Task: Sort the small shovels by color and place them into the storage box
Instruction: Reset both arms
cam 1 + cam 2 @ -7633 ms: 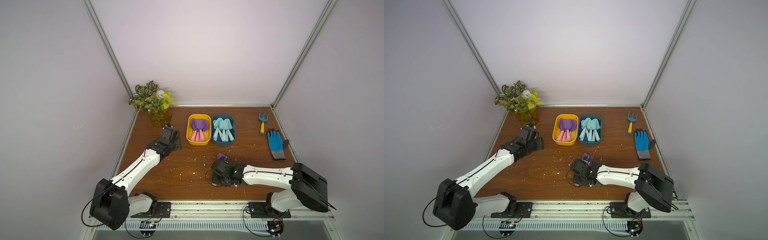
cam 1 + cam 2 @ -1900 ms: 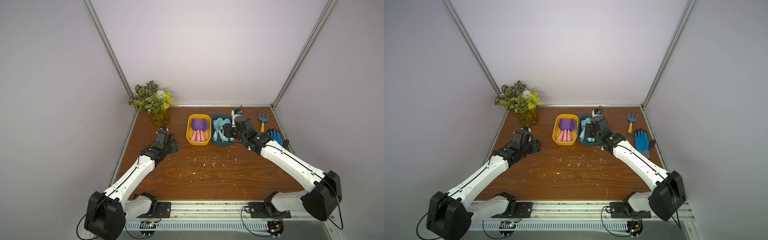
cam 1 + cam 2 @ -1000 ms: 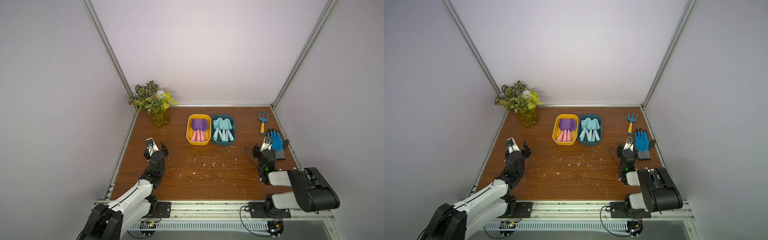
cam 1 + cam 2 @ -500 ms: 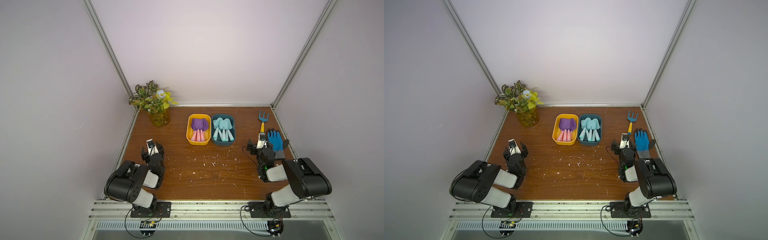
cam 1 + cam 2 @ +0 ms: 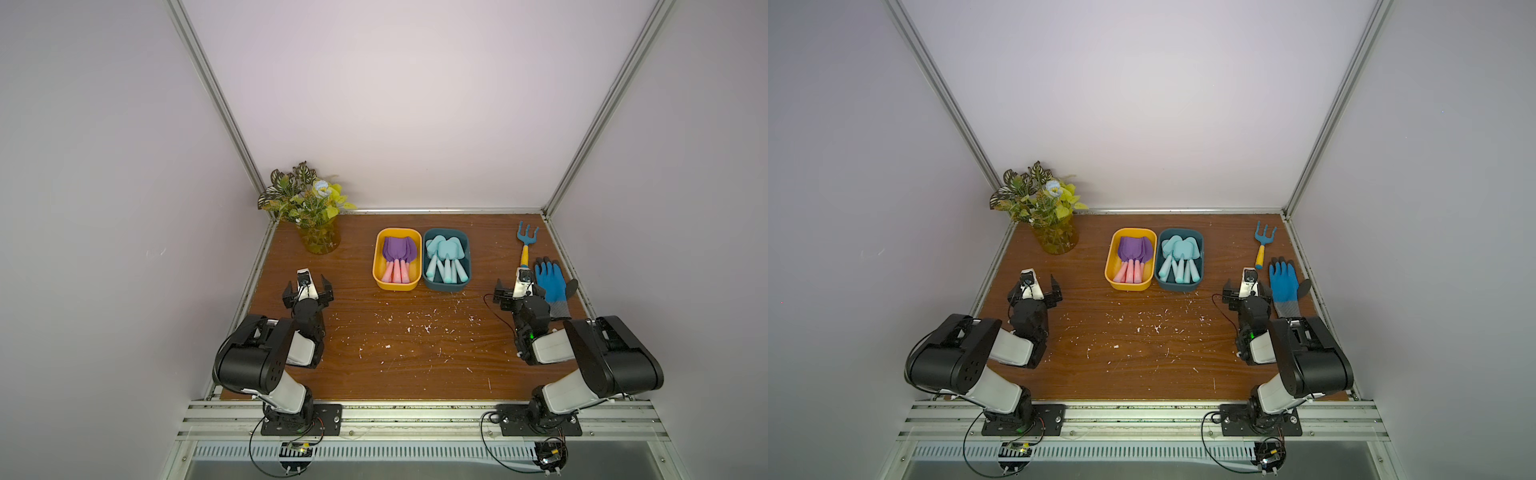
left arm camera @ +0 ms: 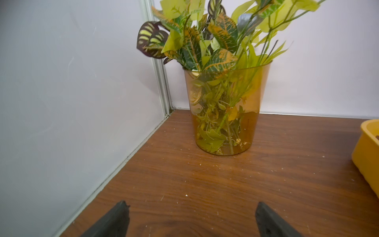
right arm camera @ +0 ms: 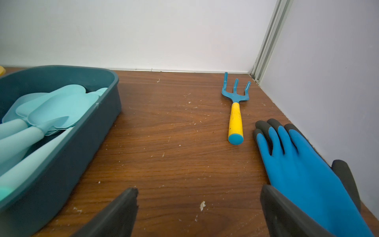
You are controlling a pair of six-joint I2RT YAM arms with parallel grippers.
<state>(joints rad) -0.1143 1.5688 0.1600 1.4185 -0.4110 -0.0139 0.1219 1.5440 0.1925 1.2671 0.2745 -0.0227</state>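
**Working cell, as I view it from the remote station.** The brown wooden counter (image 5: 415, 365) spans the floor between white walls. My left arm (image 5: 257, 361) and right arm (image 5: 602, 365) are folded at the near corners, well apart from the boxes.

An amber vase (image 5: 318, 239) of green and yellow leaves stands upright in the far left corner, and the left wrist view faces it. Toward the far middle, a yellow box (image 5: 376, 266) and a teal box (image 5: 468, 253) sit just beside each other, yellow on the left.

A blue glove (image 5: 550, 278) with dark fingertips lies flat along the right wall. The purple shovels (image 5: 399, 249), pink-handled, lie in the yellow box. The light-blue shovels (image 5: 446, 251) lie in the teal box. Blades in both point to the far wall. A blue rake (image 5: 525, 245) with a yellow handle lies on the counter near the glove's fingertips.

The left tool (image 5: 308, 289) is released, its fingers spread wide over bare counter. The right tool (image 5: 519, 293) is likewise released and empty, just beside the glove. In the right wrist view one finger (image 7: 283, 217) overlaps the glove's blue part, and I cannot tell whether they touch. Pale flecks (image 5: 415, 328) dot the counter's middle.
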